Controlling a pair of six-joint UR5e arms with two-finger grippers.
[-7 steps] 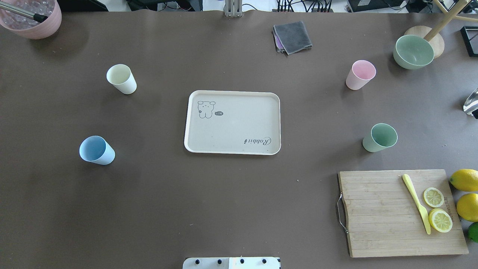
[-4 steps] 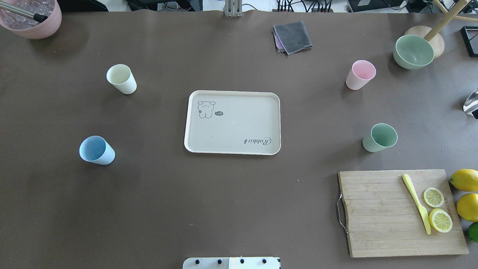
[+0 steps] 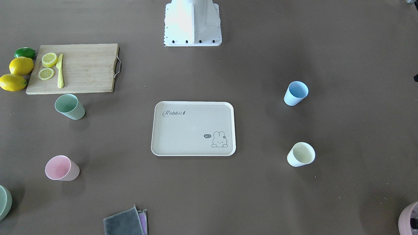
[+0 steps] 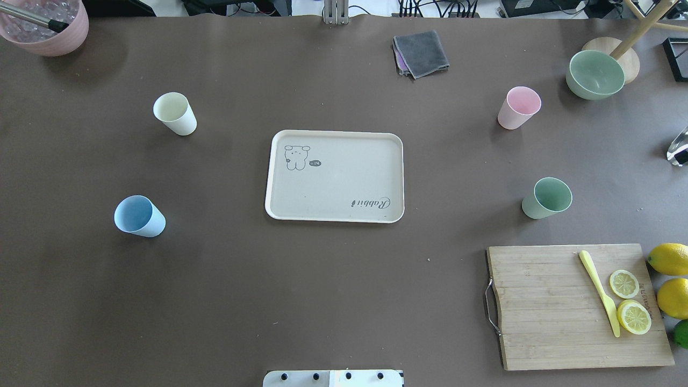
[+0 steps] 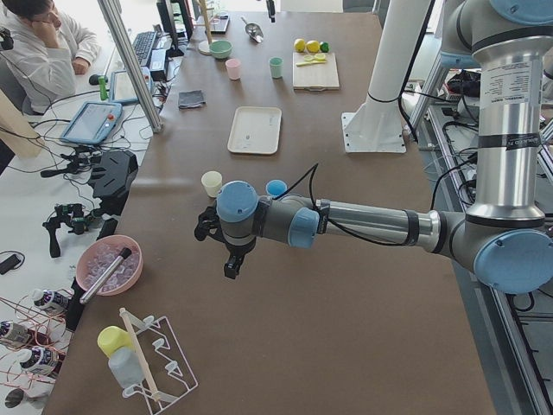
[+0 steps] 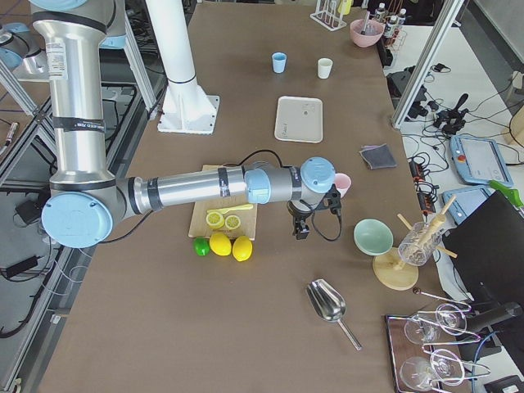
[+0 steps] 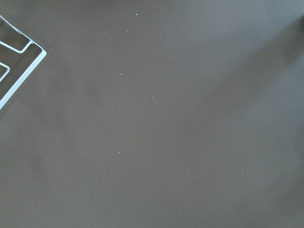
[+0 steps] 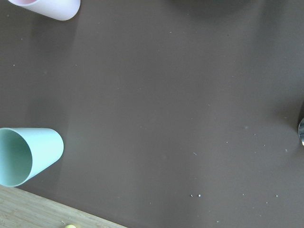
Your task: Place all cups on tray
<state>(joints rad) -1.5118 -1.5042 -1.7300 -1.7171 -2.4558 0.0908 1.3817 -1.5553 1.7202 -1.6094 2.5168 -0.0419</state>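
Nothing is moving since a second ago; your cups (image 4: 138, 216) are standing off the tray (image 4: 344, 183). Left gripper (image 5: 220, 246) and right gripper (image 6: 315, 217) are hovering, jaws unreadable here; an off-centre descent is perhaps risking toppling the green cup (image 4: 547, 198).

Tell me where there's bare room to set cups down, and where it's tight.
The tray is bare inside its rim. Wide bare table separates it from the blue cup, cream cup, pink cup and green cup. Tightest: green cup beside the cutting board.

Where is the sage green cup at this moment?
In the overhead view the sage green cup stands right of the tray, between the pink cup beyond it and the cutting board nearer the robot.
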